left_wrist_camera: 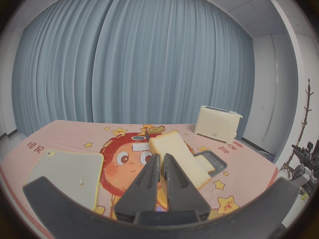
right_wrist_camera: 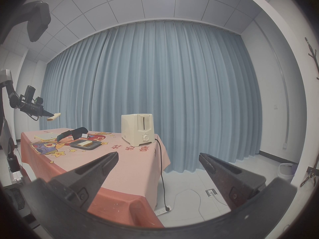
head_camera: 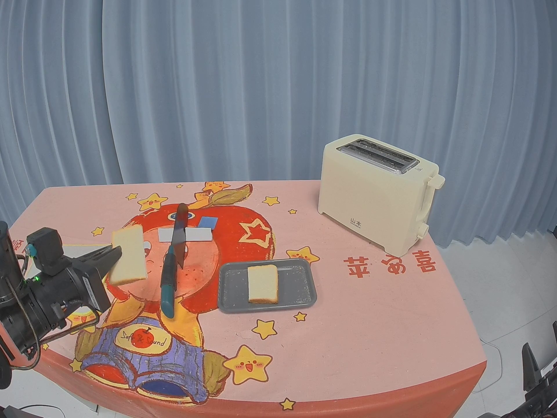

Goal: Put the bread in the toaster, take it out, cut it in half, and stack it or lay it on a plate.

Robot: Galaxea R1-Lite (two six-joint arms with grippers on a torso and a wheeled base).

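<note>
Bread is in two pieces, which suggests that toasting and cutting are done and only the plating is left. One bread half (head_camera: 129,255) hangs in the air over the left part of the table (head_camera: 371,332), clear of the cloth. It is pinched at one long edge by the left gripper (head_camera: 113,256), whose fingers (left_wrist_camera: 148,180) are drawn narrow onto the slice. Gripping the edge leaves most of the piece free beyond the fingertips, so it can probably be laid flat without the fingers fouling what lies beneath. The other half (head_camera: 263,284) lies flat near the middle of the grey plate (head_camera: 301,297), so the carried piece could be stacked on it or set beside it on bare plate. Between the held slice and the plate the knife (head_camera: 173,256) lies on the table, blade pointing away from the robot; a carry to the plate has to pass above it. The cutting board (left_wrist_camera: 63,173) lies on the table's left side, near the gripper. The toaster (head_camera: 374,193) stands at the far right, well apart. The right gripper (right_wrist_camera: 159,155) hangs off the table's right side, fingers spread wide and holding nothing, out of the way.
</note>
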